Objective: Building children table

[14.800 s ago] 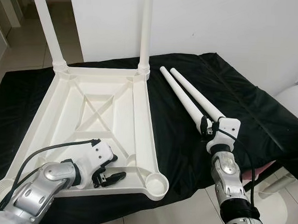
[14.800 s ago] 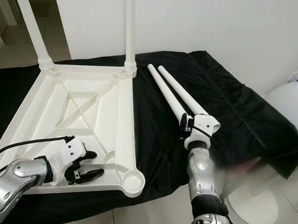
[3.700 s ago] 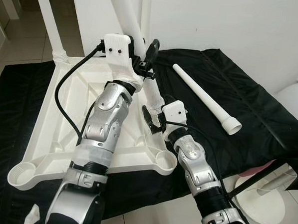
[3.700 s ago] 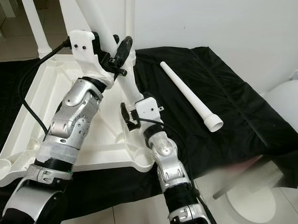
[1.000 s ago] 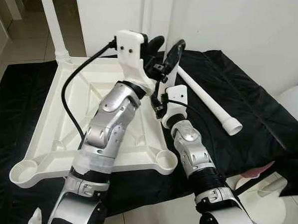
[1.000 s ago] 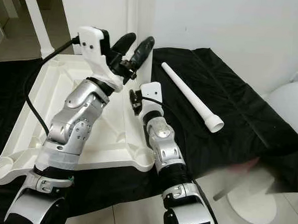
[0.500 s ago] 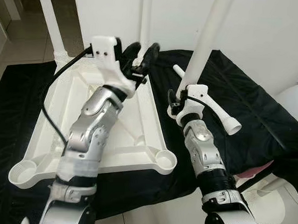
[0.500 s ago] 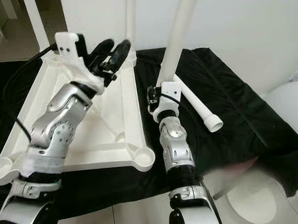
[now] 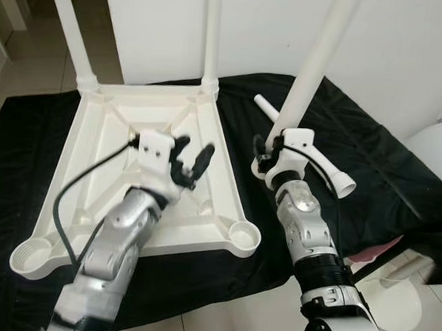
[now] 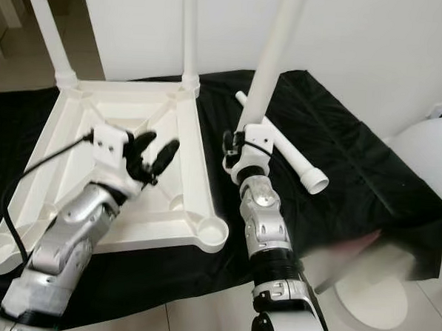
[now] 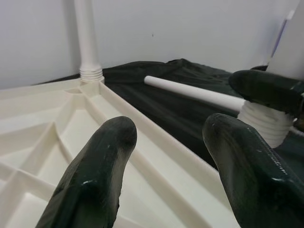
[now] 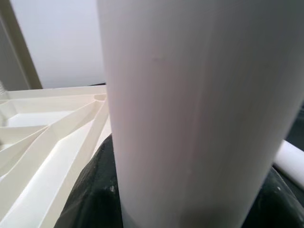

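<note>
The white table top [image 9: 95, 166] lies upside down on a black cloth [image 9: 371, 136], with two legs [image 9: 212, 31] standing in its far corners. Both near corner sockets [image 9: 245, 237] are empty. My right gripper [image 9: 269, 147] is shut on a third white leg [image 9: 315, 59], holding it nearly upright just right of the table top, its threaded end [image 11: 266, 126] at the fingers. My left gripper [image 9: 190, 162] hovers open and holding nothing over the ribbed underside. A fourth leg [image 9: 321, 160] lies loose on the cloth behind my right gripper.
A white wall [image 9: 405, 42] rises close behind the cloth. A round white object [image 9: 438, 151] stands at the right, beside a pink item [image 9: 379, 252]. Tiled floor [image 9: 220, 325] shows at the near edge, and the cloth hangs over on the right.
My left arm has dropped from its raised pose down over the table's underside, fingers still open. The right gripper keeps the leg upright, almost where it was.
</note>
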You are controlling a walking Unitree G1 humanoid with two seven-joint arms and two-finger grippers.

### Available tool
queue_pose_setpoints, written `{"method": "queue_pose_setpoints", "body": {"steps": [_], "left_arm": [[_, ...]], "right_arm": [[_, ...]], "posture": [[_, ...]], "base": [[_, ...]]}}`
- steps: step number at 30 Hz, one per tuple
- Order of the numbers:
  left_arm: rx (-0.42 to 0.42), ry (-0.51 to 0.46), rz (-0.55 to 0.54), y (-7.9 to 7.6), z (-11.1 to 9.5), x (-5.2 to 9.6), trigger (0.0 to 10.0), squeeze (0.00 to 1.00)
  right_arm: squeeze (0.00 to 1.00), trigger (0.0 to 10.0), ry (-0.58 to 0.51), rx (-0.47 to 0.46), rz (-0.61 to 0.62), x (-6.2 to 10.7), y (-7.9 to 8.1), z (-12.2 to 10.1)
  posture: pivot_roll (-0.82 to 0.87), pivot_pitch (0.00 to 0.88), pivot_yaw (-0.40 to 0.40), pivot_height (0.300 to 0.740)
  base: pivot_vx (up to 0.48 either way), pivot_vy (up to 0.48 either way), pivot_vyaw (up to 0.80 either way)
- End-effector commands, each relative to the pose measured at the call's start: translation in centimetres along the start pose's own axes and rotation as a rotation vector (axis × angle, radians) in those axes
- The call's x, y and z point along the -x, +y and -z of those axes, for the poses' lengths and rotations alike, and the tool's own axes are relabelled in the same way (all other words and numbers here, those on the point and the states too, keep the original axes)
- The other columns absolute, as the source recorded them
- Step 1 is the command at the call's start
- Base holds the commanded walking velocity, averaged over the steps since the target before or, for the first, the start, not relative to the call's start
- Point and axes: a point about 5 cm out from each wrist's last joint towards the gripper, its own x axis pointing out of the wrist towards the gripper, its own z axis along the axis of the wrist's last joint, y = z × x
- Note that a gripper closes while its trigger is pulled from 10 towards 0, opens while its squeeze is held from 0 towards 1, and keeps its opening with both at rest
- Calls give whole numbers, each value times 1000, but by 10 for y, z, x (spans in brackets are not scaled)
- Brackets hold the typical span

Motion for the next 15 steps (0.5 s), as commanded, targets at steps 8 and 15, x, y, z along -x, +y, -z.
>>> {"method": "queue_pose_setpoints", "body": {"steps": [8, 15], "left_arm": [[-248, 57, 401, -25, 12, 33, 10000, 0], [-342, 153, 477, -25, 31, 48, 10000, 0]], "right_arm": [[0, 10000, 6, -19, -92, 7, 9, 3], [0, 10000, 18, -1, -92, 6, 9, 6]], "posture": [[20, 28, -30, 740], [30, 18, -35, 740]], "base": [[0, 0, 0], [0, 0, 0]]}}
